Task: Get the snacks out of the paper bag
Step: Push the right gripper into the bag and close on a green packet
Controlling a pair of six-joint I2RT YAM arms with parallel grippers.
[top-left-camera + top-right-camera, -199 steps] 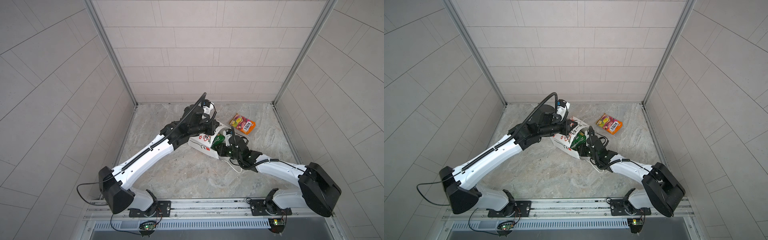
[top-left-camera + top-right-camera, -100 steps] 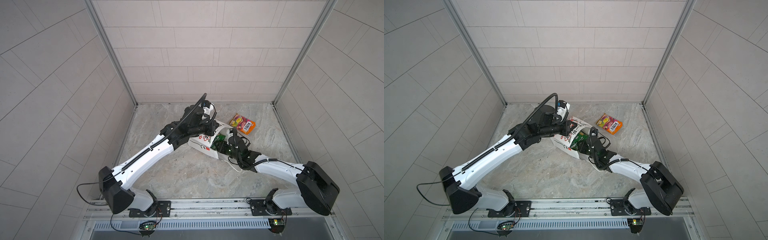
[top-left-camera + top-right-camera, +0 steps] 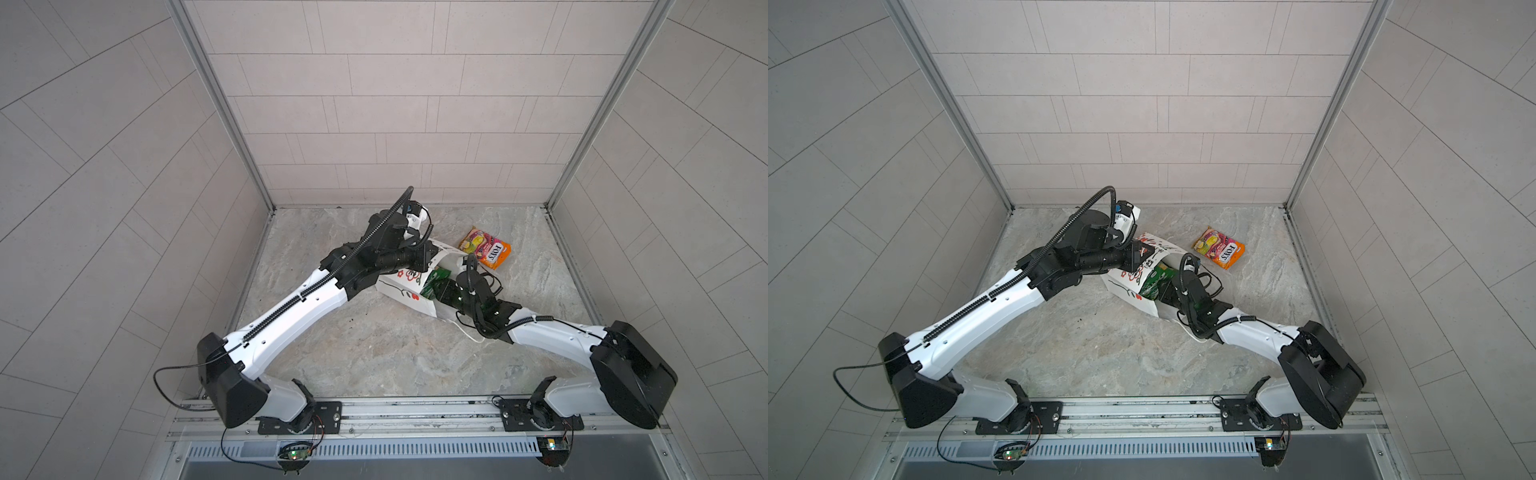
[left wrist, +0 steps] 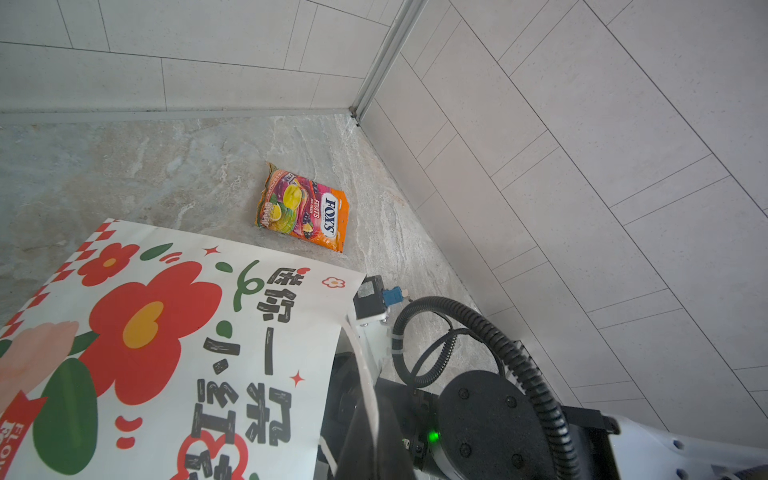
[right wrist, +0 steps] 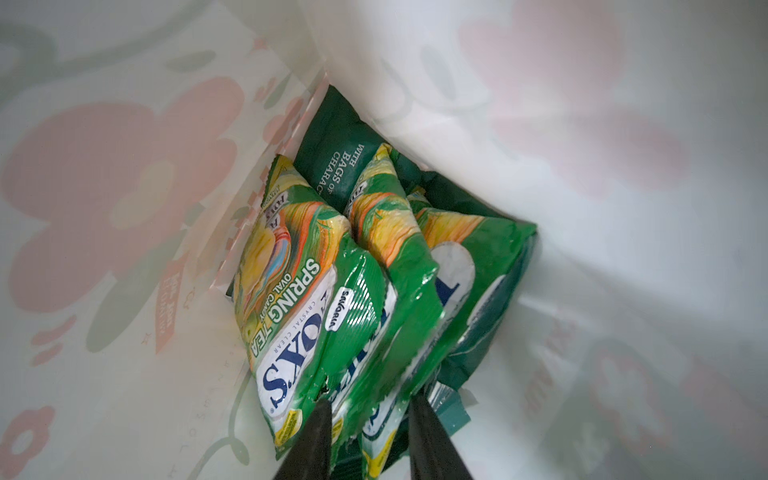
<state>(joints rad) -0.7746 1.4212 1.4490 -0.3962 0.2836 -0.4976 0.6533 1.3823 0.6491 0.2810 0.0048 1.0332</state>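
I had my right gripper (image 5: 370, 404) half open around the crimped end of a light-looking, slippery green FOX'S packet (image 5: 386, 257), my left gripper (image 3: 424, 254) shut at 12 o'clock of the paper bag (image 3: 397, 286).

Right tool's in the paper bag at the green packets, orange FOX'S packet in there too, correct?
No: the orange FOX'S packet lies outside the paper bag, per the left wrist view. The right tool is inside, at the green packets.
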